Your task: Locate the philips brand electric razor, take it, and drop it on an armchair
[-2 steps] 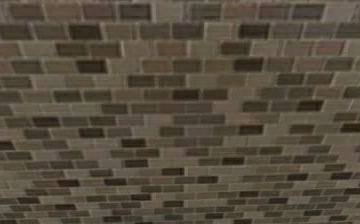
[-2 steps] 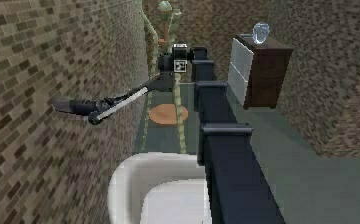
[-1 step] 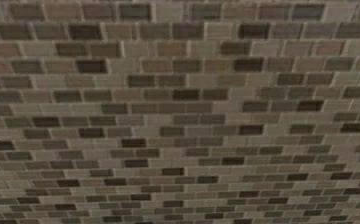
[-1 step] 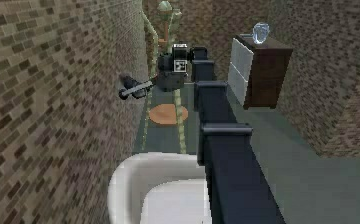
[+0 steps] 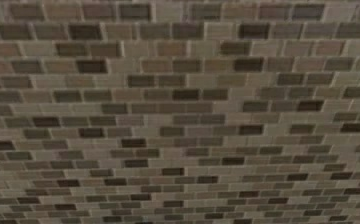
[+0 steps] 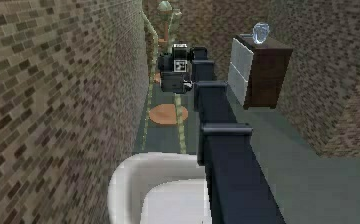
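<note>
Fingers [image 6: 169, 86] at far end of gripper [image 6: 172, 78]: spread unreadable. Hold unclear, since orange round mat [image 6: 165, 114] lies right behind. Whereabouts of razor: cannot tell, possibly at that end. White armchair [image 6: 153, 190] near base, beside arm [image 6: 228, 150]. Risk: release at this reach likely lands on mat, well past armchair. Forward view: brick wall [image 5: 178, 110] close ahead, so turning could scrape it. Arm side view adds dresser [image 6: 266, 72], glass ball [image 6: 260, 33] on top.

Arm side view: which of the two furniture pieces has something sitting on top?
The dark brown dresser with white drawers at upper right: a clear glass ball sits on it. The other, a white armchair, is at the bottom edge.
</note>
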{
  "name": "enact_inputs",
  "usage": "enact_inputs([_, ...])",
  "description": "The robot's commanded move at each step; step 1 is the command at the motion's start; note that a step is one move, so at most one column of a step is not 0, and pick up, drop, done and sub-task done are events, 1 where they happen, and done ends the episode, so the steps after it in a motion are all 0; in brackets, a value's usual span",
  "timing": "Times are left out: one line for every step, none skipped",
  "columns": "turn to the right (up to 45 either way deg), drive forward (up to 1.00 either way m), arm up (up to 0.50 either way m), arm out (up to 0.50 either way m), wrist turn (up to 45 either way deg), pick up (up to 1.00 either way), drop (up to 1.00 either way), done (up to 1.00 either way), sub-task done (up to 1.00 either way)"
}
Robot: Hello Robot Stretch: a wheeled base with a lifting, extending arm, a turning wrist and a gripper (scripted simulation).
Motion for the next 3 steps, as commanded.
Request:
enact_inputs([0.0,0.0,0.0,0.0,3.0,0.0,0.0,0.0,0.0])
enact_inputs([0.0,0.0,-0.46,0.0,0.0,0.0,0.0,0.0,0.0])
enact_inputs([0.0,0.0,-0.32,0.0,0.0,0.0,0.0,0.0,0.0])
